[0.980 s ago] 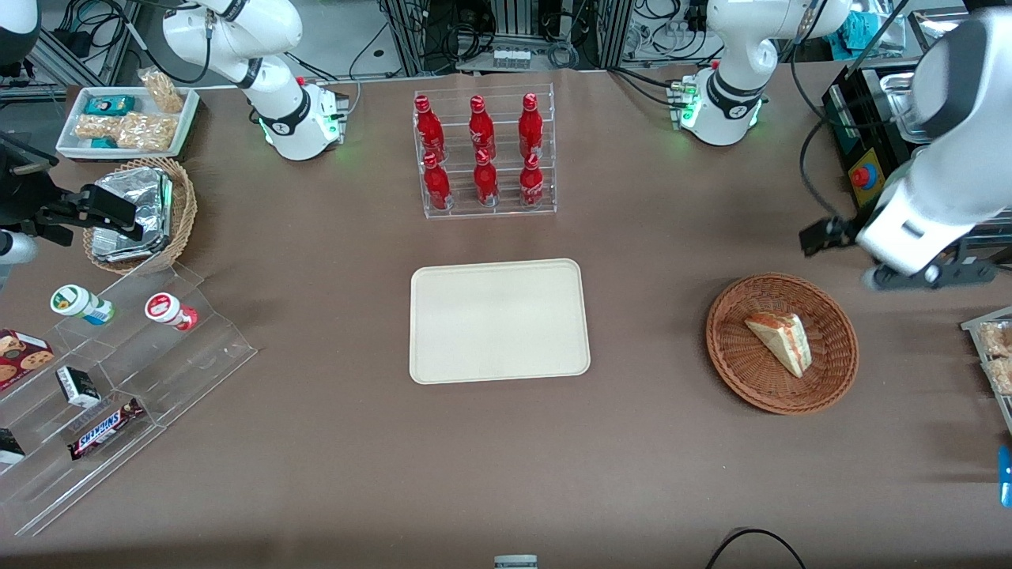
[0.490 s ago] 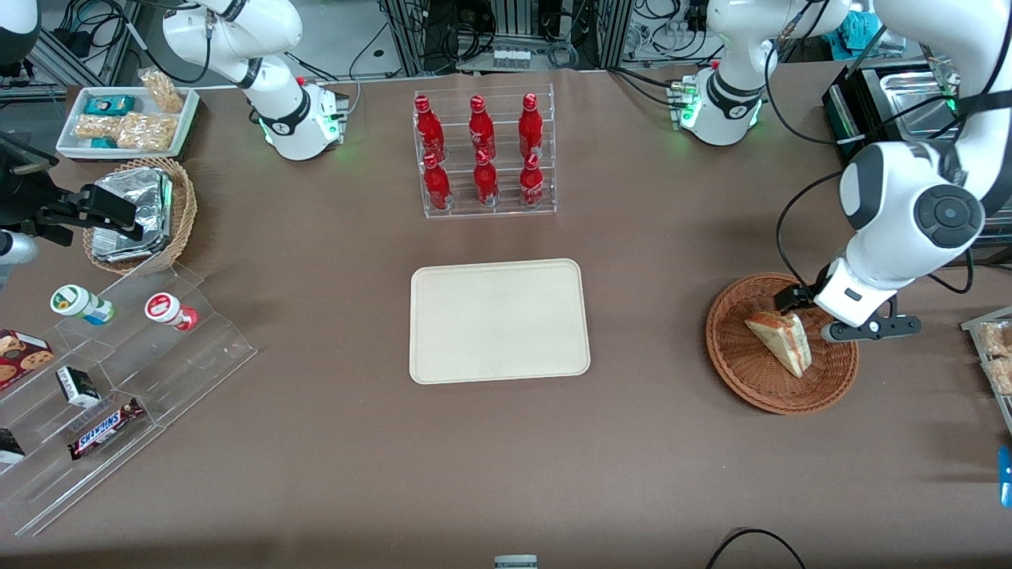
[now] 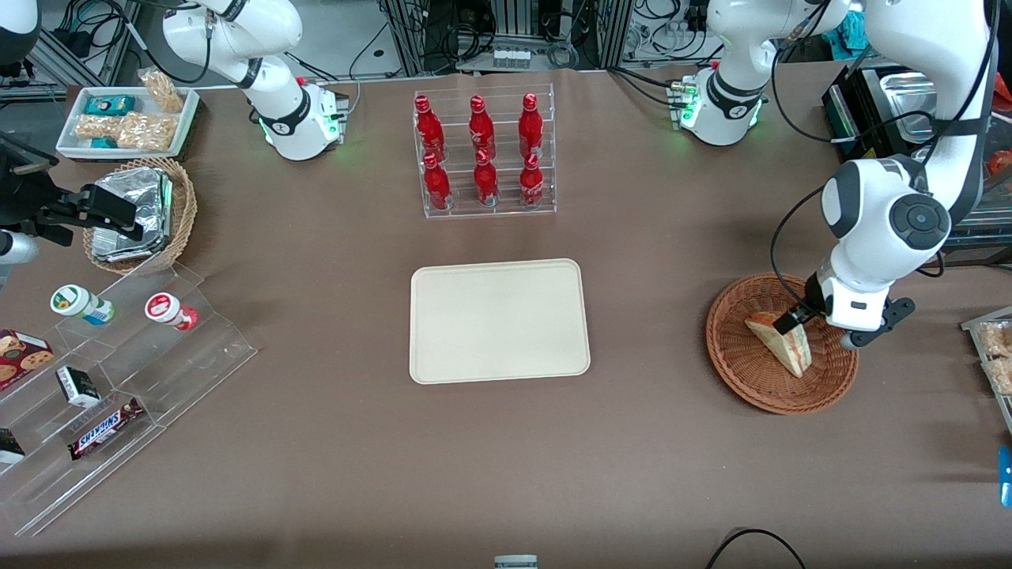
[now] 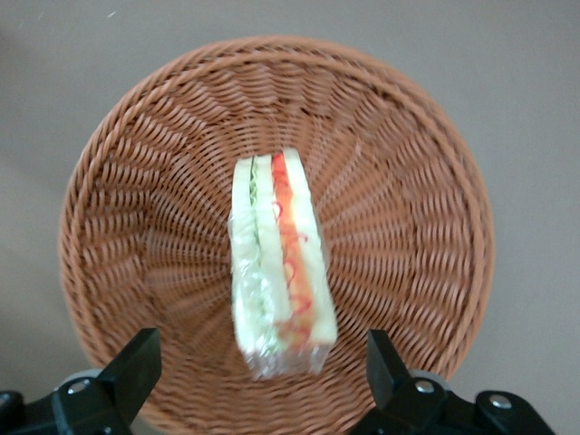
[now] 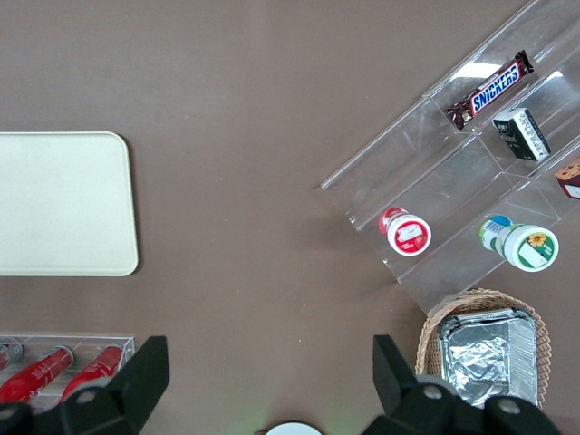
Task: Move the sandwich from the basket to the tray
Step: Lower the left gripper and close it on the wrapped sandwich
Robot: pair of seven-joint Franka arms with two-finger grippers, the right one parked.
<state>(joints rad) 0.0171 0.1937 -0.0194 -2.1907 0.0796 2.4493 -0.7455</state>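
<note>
The sandwich (image 3: 781, 343), a wedge wrapped in clear film, lies in the reddish-brown wicker basket (image 3: 755, 395) toward the working arm's end of the table. My left gripper (image 3: 797, 318) hangs just above the sandwich, over the basket. In the left wrist view the gripper (image 4: 261, 352) is open, with one black finger (image 4: 136, 367) on each side of the sandwich's (image 4: 276, 263) wide end, not touching it, and the basket's rim (image 4: 91, 181) rings it. The cream-beige tray (image 3: 500, 320) lies bare at the table's middle and also shows in the right wrist view (image 5: 63, 204).
A clear rack of red bottles (image 3: 482, 154) stands farther from the front camera than the tray. A stepped acrylic stand with snacks (image 3: 103, 379), a tan basket with foil packets (image 3: 142, 213) and a white snack tray (image 3: 126, 122) lie toward the parked arm's end.
The left arm has swung in from the table's edge and come down over the basket. The gripper now hangs just above the sandwich. The sandwich has not moved.
</note>
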